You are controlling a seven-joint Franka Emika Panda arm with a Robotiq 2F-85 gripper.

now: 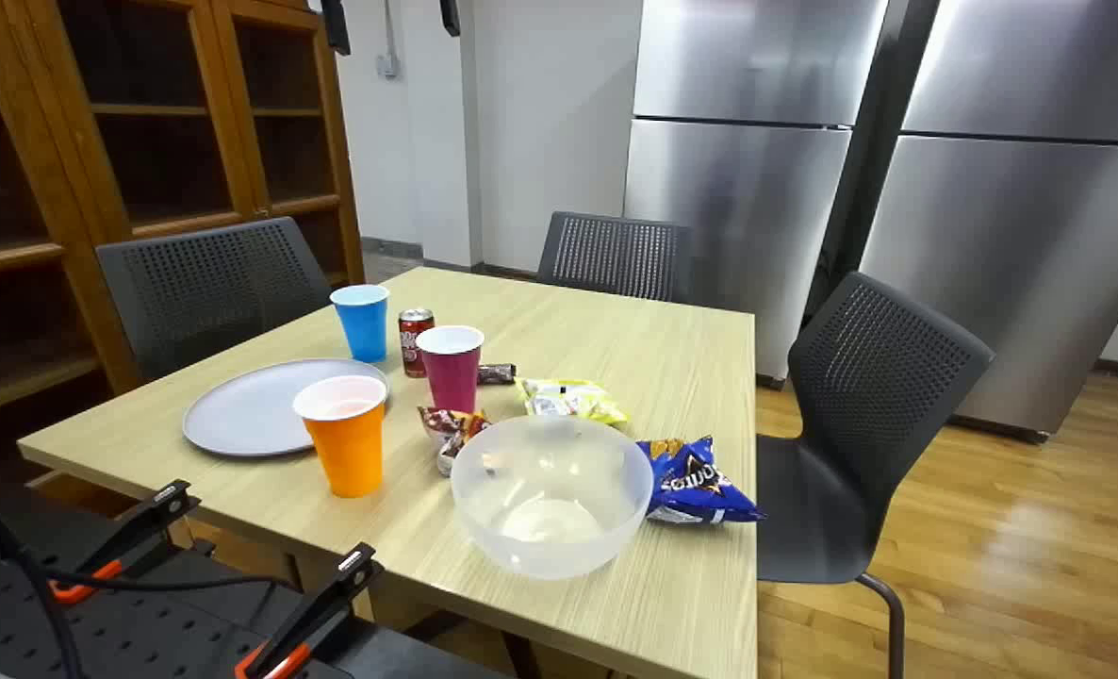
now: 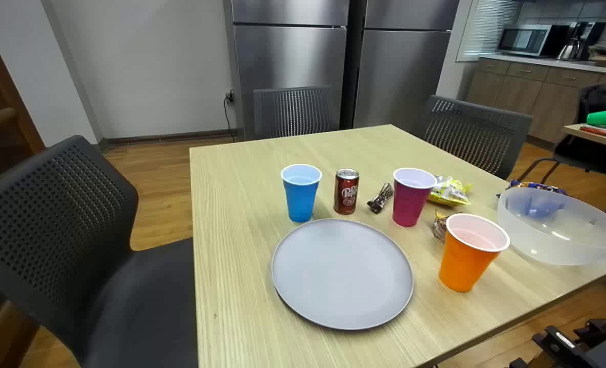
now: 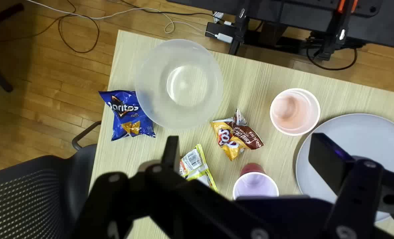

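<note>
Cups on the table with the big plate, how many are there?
3: an orange cup and a blue cup near the plate, and a purple cup near the soda can.

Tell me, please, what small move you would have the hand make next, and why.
I would probably lower the hand a little toward the gold-and-brown snack bag: its jaws stand open and empty above the table, and the wrist view frames the bag between the fingers.

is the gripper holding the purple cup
No, in an exterior view the gripper hangs open well above the table, where the purple cup stands upright.
</note>
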